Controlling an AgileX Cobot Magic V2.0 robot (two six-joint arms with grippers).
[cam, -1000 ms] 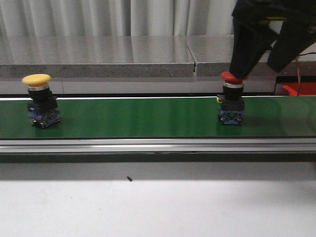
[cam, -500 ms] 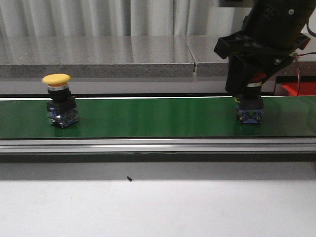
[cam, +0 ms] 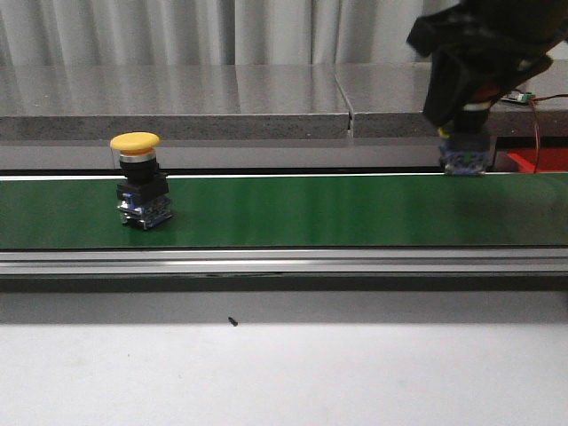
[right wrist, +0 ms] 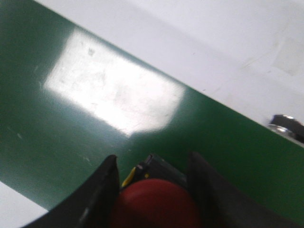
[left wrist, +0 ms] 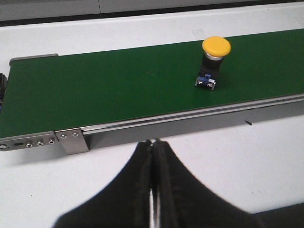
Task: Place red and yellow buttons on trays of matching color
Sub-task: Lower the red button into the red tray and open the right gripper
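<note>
1. Green conveyor belt [cam: 293,211]: runs the full width of the front view, metal rail along its near edge. Bare under my right arm; my load hangs clear above its far edge.

2. My right gripper [cam: 470,93]: raised at the right end of the belt, fingers [right wrist: 102,190] clamped on either side of the red button, 1 finger visible each side of the cap in the right wrist view.

3. My left gripper [left wrist: 152,156]: parked over the white table in front of the belt rail, fingers pressed together, holding nothing.

4. Red button [right wrist: 154,209]: in my right grip, off the belt. In the front view only its blue base shows below my fingers; the red cap fills the gap between them in the right wrist view.

5. Yellow button [cam: 140,191]: upright on the belt toward the left, well apart from both my grippers, untouched.

6. Red item at the right frame edge [cam: 541,160], just beyond the belt: possibly the red tray, too little shown to tell.

Step in hand, as I judge it: carrying the red button, picked, not yet placed. 0 of 2 buttons delivered.

Next move calls for: taking the button to the red tray, lowering it upright, then spreading my right fingers. The yellow button follows, likely for my left gripper. No yellow tray is in view.
</note>
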